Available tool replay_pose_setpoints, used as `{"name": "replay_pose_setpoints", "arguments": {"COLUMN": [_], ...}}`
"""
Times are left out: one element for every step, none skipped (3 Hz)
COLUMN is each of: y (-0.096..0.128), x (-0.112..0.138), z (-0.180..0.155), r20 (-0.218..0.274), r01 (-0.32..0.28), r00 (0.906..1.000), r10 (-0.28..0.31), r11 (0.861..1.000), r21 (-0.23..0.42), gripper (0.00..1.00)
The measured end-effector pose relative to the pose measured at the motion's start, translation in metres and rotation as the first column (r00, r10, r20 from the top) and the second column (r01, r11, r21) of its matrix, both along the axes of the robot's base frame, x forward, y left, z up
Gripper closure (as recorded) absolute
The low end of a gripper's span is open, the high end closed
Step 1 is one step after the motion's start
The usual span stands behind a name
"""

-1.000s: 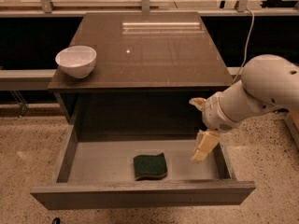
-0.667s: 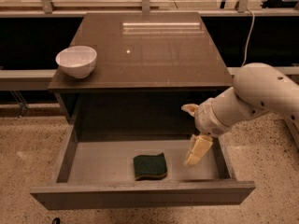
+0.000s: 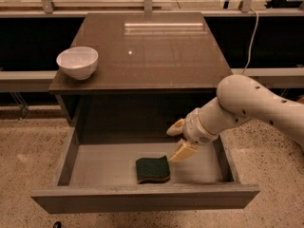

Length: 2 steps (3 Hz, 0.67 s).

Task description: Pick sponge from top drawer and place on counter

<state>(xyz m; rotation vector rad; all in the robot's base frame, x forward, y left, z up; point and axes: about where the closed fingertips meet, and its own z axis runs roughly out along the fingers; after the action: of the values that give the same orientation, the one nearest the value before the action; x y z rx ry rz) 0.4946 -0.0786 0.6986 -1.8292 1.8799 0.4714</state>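
The sponge (image 3: 152, 169) lies green face up on the grey floor of the open top drawer (image 3: 99, 165), near its front middle. My gripper (image 3: 178, 140) is inside the drawer, just right of and slightly above the sponge. Its two tan fingers are spread apart and hold nothing; the lower fingertip (image 3: 179, 155) is close to the sponge's right edge. The white arm reaches in from the right. The glossy dark counter (image 3: 152, 51) is above the drawer.
A white bowl (image 3: 77, 62) stands at the counter's front left corner. The drawer's front panel (image 3: 142, 198) sticks out toward the camera over the speckled floor. A rail and a cable run behind the cabinet.
My gripper has moved left and down inside the drawer, from near the right wall to just beside the sponge. The sponge has not moved.
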Motion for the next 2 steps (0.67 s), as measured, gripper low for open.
{"name": "replay_pose_setpoints", "arguments": {"y": [0.014,0.021], "x": [-0.001,-0.009], "z": [-0.012,-0.039], "r20": [-0.004,-0.028], "r01": [-0.024,-0.041], "r00": [0.9997,0.9988], "r10": [0.024,0.041], "r11": [1.000,0.999], "r21": [0.000,-0.001], "gripper": [0.39,0.35]}}
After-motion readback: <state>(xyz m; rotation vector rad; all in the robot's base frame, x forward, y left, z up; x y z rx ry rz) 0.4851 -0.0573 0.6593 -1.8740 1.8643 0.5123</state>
